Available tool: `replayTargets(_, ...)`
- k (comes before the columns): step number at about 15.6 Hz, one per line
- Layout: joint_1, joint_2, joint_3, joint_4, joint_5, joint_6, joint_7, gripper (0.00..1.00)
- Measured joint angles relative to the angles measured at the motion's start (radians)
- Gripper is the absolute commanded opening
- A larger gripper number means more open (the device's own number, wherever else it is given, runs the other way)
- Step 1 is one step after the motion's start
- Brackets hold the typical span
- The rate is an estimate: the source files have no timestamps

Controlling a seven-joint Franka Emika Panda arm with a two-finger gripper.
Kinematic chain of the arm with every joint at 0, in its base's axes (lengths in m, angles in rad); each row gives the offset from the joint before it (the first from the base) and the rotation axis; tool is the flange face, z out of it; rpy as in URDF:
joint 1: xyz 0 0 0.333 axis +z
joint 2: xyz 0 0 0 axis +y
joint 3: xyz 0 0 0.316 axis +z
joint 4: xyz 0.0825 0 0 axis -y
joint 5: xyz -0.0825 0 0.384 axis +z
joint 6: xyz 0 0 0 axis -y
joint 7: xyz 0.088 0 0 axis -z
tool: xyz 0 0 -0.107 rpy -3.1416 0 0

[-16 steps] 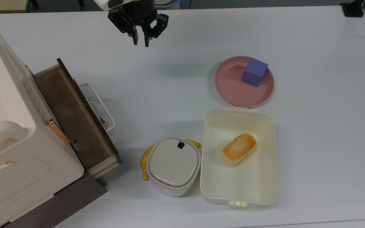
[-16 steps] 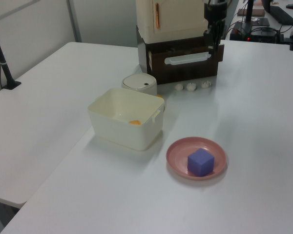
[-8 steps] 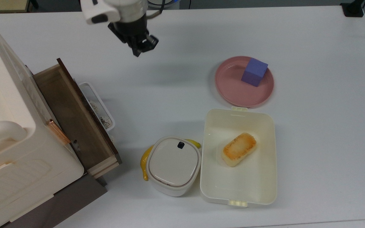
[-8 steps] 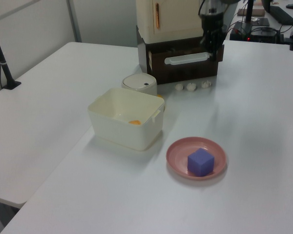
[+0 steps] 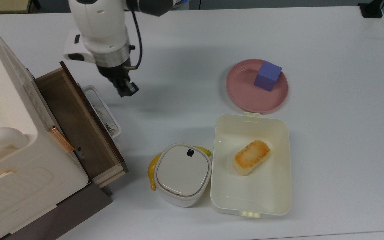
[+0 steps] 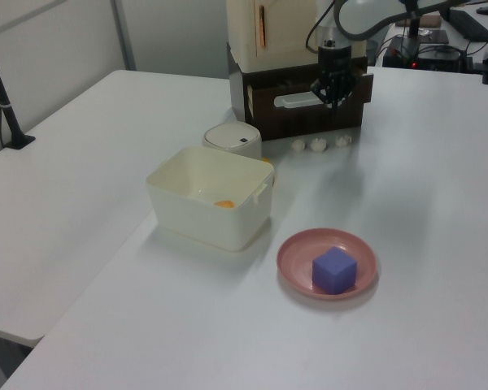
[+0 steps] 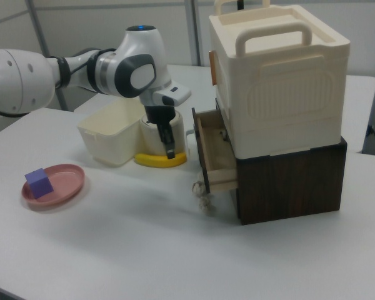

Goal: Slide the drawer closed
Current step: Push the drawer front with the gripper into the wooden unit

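Observation:
The drawer [image 5: 75, 123] stands pulled out of the cabinet at the top view's left, with light wood sides, a brown floor and a dark front panel. Its white loop handle [image 5: 102, 110] juts toward the table's middle. My gripper [image 5: 128, 90] points down just to the right of the handle's upper end in the top view, a short way off it. The left view puts the gripper [image 6: 332, 96] in front of the drawer's dark panel [image 6: 305, 118], near the handle's right end. From the right view, the gripper [image 7: 170, 152] hangs left of the open drawer [image 7: 215, 159], apart from it.
The cream cabinet [image 5: 5, 133] sits on a dark base. A white lidded pot [image 5: 182, 173] and a banana [image 5: 152, 171] lie near the drawer's lower corner, beside a cream lunch box [image 5: 278, 186] holding bread [image 5: 251, 157]. A pink plate [image 5: 245, 96] carries a purple cube [image 5: 268, 76].
The arm has come down from the top view's upper edge and moved left toward the drawer's handle, turning its wrist on the way. The drawer has not moved.

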State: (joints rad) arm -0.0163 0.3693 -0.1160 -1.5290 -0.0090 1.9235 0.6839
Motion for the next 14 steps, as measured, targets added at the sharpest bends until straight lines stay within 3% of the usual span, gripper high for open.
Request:
replayTargets(4,-0.028,0.020,-0.016,0.006,-0.016,0.140,0.038,0.02)
replayTargets(9,-0.033,0.055,-0.085,0.005,-0.015,0.336,0.053,0.03)
replayTargets(14,-0.027,0.056,-0.093,0.000,-0.019,0.360,0.043,0.09)
